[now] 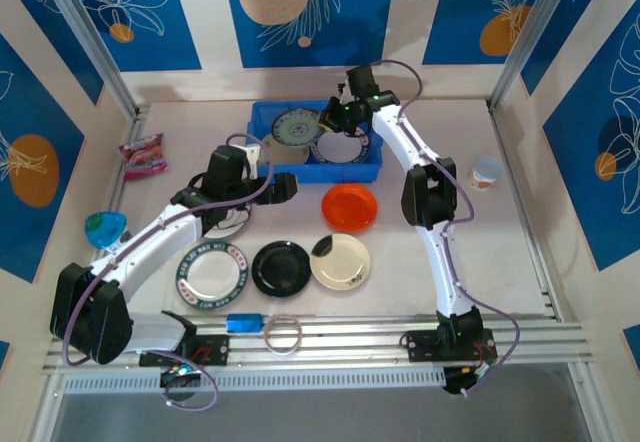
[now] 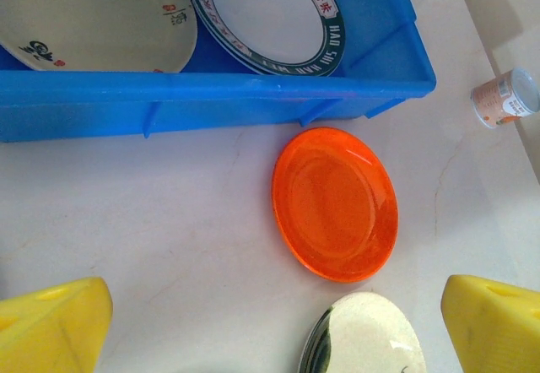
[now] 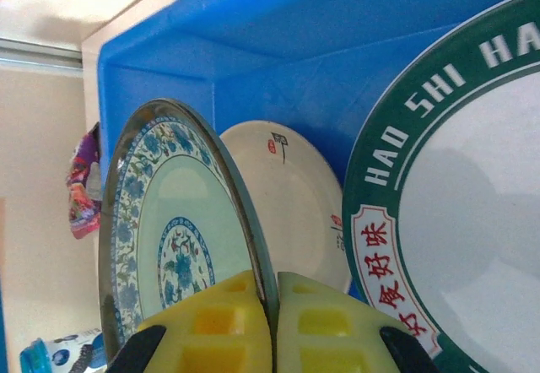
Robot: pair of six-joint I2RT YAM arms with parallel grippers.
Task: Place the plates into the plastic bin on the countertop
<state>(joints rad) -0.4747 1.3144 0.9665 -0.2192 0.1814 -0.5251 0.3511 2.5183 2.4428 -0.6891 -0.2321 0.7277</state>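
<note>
Right wrist view: the right gripper is clamped on the rim of the teal patterned plate, over a cream plate in the plastic bin. Top view: that arm stretches toward the far edge of the tabletop. Left wrist view: the left gripper, fingers wide apart, hangs beside the orange plate by the bin's near wall.

1. Overhead, the left arm hides most of a plate at 9 o'clock of the orange plate.
2. Left wrist: the cream plate is cut off at 6 o'clock.
3. Right wrist: the green-rimmed plate runs off at 3 o'clock; the right fingers hide the teal plate at its 6 o'clock edge.
</note>
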